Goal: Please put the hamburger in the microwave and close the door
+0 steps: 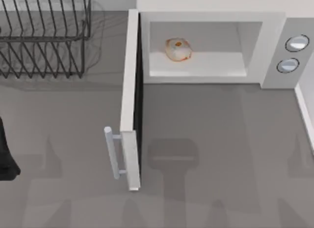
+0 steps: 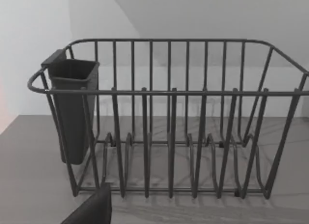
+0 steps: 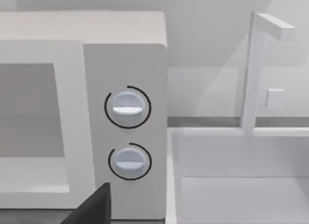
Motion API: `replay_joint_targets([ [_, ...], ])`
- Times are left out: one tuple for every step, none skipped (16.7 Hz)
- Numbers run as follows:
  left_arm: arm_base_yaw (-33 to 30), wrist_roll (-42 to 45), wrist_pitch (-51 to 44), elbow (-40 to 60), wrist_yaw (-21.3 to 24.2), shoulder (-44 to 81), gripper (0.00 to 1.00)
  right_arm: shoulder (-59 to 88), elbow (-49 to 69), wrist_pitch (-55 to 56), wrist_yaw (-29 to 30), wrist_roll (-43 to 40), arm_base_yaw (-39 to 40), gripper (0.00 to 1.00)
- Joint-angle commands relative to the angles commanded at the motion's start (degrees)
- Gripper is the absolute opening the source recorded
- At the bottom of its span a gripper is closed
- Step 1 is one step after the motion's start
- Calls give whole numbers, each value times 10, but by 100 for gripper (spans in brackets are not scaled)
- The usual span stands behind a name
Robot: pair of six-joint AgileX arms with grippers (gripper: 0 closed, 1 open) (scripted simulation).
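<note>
The hamburger lies on the floor of the microwave cavity, toward its left side. The door stands wide open, swung out toward the table's front, its bar handle on the left face. Two round knobs sit on the microwave's right panel, and the right wrist view faces these knobs from close by. My left arm is parked at the table's left edge. A dark corner of the left gripper and of the right gripper pokes into each wrist view.
A dark wire dish rack stands at the back left; the left wrist view faces this rack and its dark cutlery cup. A white sink with a faucet adjoins the microwave's right side.
</note>
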Motion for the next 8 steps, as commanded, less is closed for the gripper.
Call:
replay_joint_targets([
  [0,0,0,0,0,0,100,-9,-7,0,-4,-2,-6,100],
  [0,0,0,0,0,0,100,-13,-10,0,-5,-3,-8,100],
  [0,0,0,0,0,0,100,-13,-10,0,-5,-3,-8,100],
  [0,0,0,0,0,0,100,-13,-10,0,-5,-3,-8,100],
  [0,0,0,0,0,0,100,-13,-10,0,-5,-3,-8,100],
  [0,0,0,0,0,0,100,-13,-10,0,-5,-3,-8,100],
  [0,0,0,0,0,0,92,-13,-10,0,-5,-3,-8,100],
  [0,0,0,0,0,0,85,-13,-10,0,-5,-3,-8,100],
])
